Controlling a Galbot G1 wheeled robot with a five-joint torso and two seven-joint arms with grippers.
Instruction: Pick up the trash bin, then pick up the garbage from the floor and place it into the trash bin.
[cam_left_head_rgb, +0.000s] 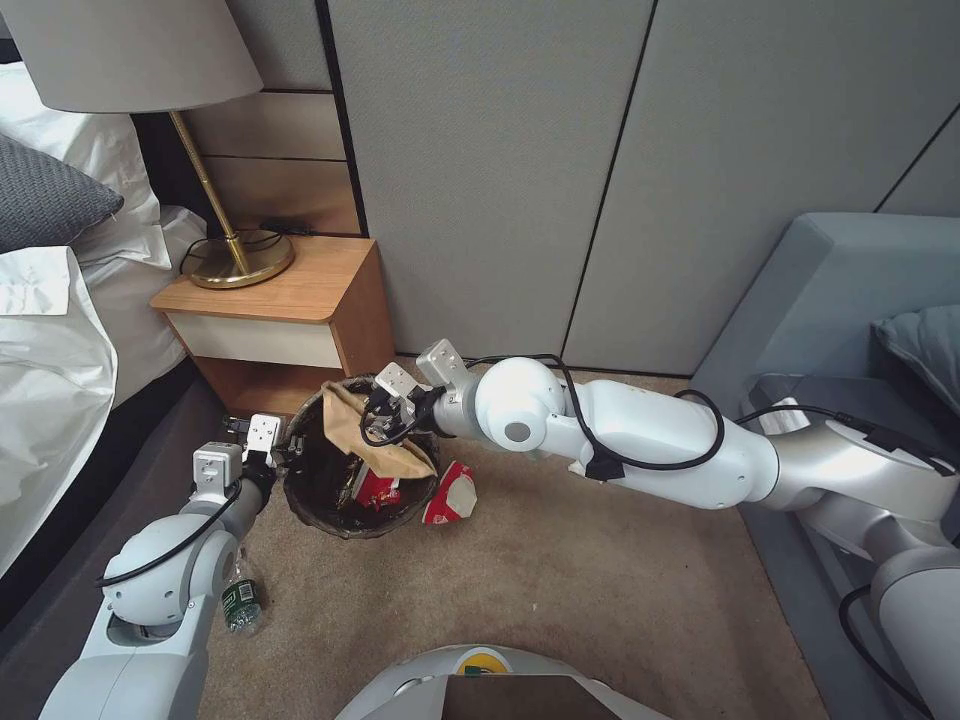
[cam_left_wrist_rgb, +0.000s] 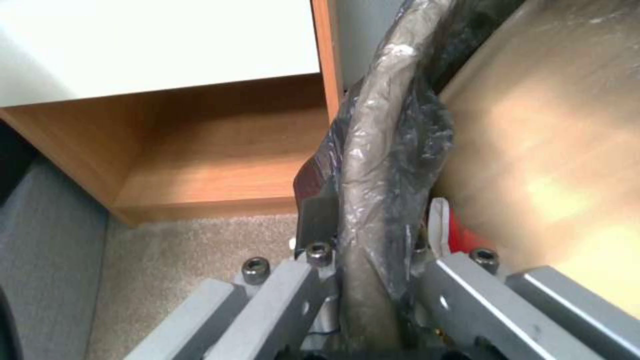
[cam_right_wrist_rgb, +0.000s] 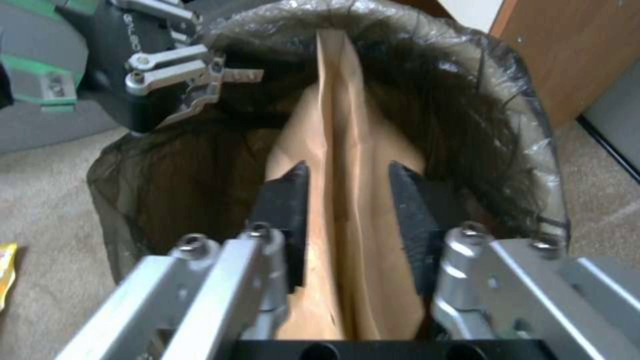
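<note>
The robot's own rounded base (cam_left_head_rgb: 480, 680) fills the bottom of the head view, and just ahead of it the left arm reaches forward to the left gripper (cam_left_head_rgb: 268, 447), whose fingers (cam_left_wrist_rgb: 317, 225) are closed narrowly over the rim of the trash bin (cam_left_head_rgb: 300, 500): one finger lies outside the bag-covered lip, the other inside it, with the dark liner bunched between them. A small plastic bottle (cam_left_head_rgb: 240, 603) lies on the carpet (cam_left_head_rgb: 560, 590) behind those fingers, beside the left arm's elbow. The right gripper (cam_left_head_rgb: 392, 413) hangs over the bin's mouth on the side opposite the left fingers, and its black pads (cam_right_wrist_rgb: 288, 210) stand a little apart, one on either side of a raised fold of the brown paper bag (cam_right_wrist_rgb: 347, 210); whether they press the paper or only flank it cannot be told. The bag is over the bin's mouth, between the right fingers. Below them, inside the bin, sits a red-and-white wrapper (cam_left_head_rgb: 375, 490), and another red-and-white wrapper (cam_left_head_rgb: 450, 495) lies on the carpet just outside the bin wall, on the right arm's side. Beyond both grippers stands a wooden nightstand (cam_left_head_rgb: 300, 310) carrying a brass-based lamp (cam_left_head_rgb: 240, 258).
</note>
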